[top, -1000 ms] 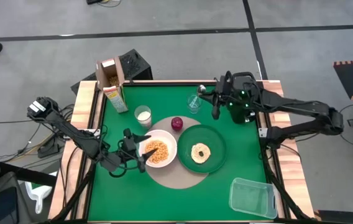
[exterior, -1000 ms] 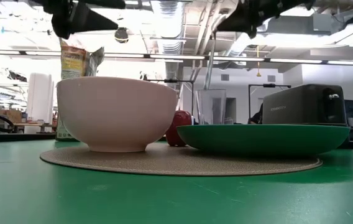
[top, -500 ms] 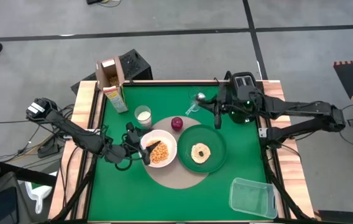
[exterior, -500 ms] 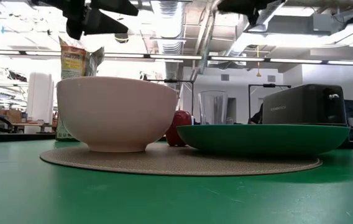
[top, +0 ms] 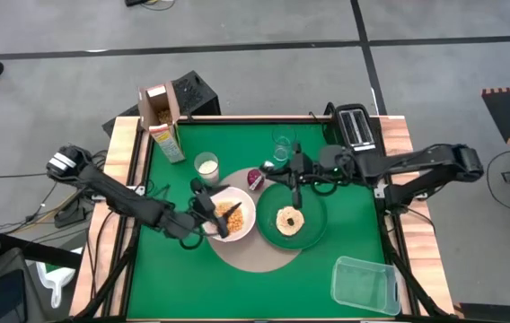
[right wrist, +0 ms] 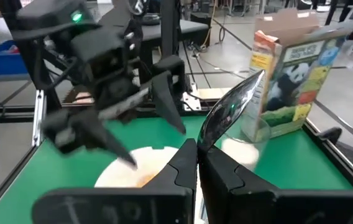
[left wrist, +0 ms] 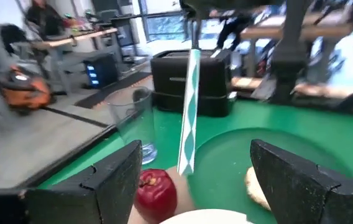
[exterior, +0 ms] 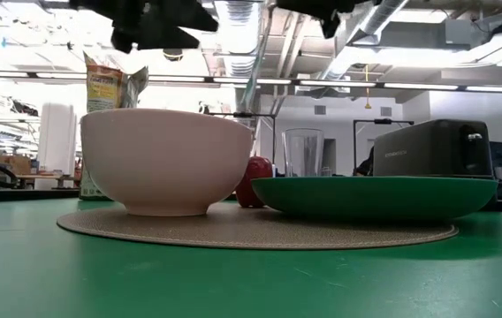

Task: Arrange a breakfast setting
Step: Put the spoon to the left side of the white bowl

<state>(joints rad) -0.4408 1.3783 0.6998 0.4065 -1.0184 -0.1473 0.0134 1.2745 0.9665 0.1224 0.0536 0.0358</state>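
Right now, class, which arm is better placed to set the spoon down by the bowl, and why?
The right. Its gripper already holds the metal spoon above the green plate, while the left gripper hangs open and empty over the white bowl.
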